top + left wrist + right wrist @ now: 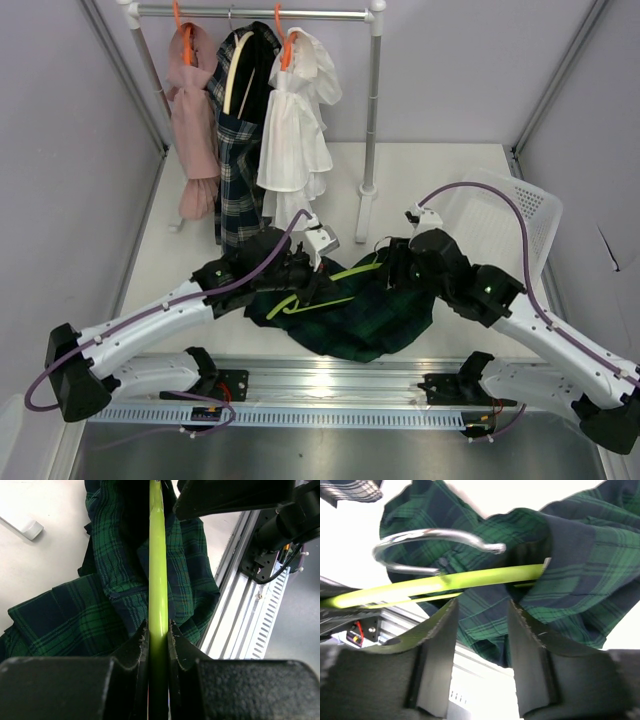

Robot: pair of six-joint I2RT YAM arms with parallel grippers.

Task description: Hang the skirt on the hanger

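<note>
Left hand (158,630): clamps slim lime-green plastic hanger (157,555), likely steadying it.
Right hand (482,607): parted, empty, over dark green tartan cloth skirt (580,580), centre frame.

Top cam overhead, wrist cams near hanger (158,555)

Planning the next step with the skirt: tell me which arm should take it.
Right, probably. The right gripper stands open and empty, facing the skirt, while the left gripper is clamped on the hanger, steadying it.
</note>
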